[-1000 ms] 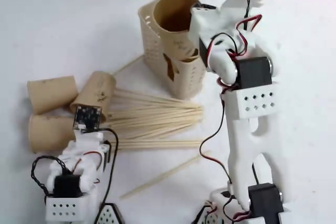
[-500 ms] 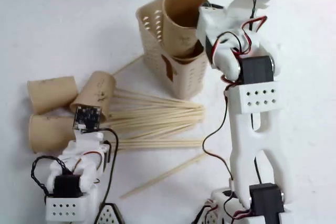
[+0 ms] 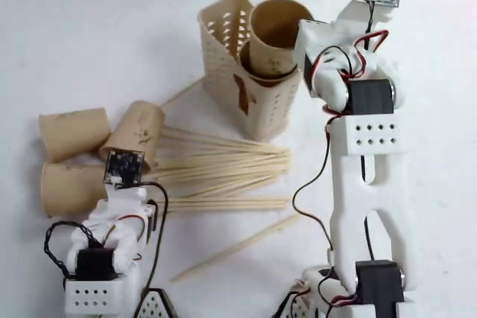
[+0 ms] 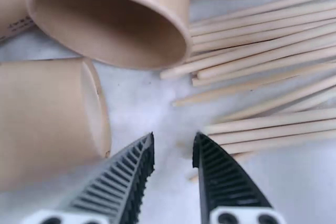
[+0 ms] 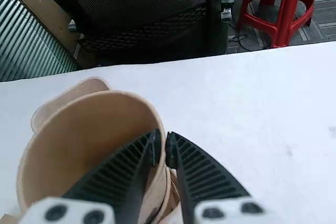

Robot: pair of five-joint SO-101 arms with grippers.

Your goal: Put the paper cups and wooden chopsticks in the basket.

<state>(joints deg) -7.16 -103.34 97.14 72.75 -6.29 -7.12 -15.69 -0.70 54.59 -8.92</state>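
The cream perforated basket (image 3: 231, 72) stands at the back middle of the table. My right gripper (image 3: 300, 35) is shut on the rim of a paper cup (image 3: 274, 31) held upright in the basket's right end, with what looks like another cup rim (image 3: 250, 63) beneath it. In the right wrist view the gripper (image 5: 163, 139) pinches the cup wall (image 5: 79, 140). Three cups (image 3: 73, 133) (image 3: 138, 132) (image 3: 65, 188) lie at the left beside a fan of wooden chopsticks (image 3: 223, 165). My left gripper (image 4: 173, 142) hovers open over bare table between a lying cup (image 4: 47, 114) and the chopsticks (image 4: 262, 40).
One loose chopstick (image 3: 231, 247) lies near the front, another (image 3: 182, 92) left of the basket. The left arm's base (image 3: 93, 273) sits at the front left, the right arm's long body (image 3: 365, 184) on the right. A red stool (image 5: 283, 3) stands beyond the table's far edge.
My right gripper has carried the cup to the right, and it now stands more upright at the basket's right end. The basket shifted slightly. The left arm has kept still.
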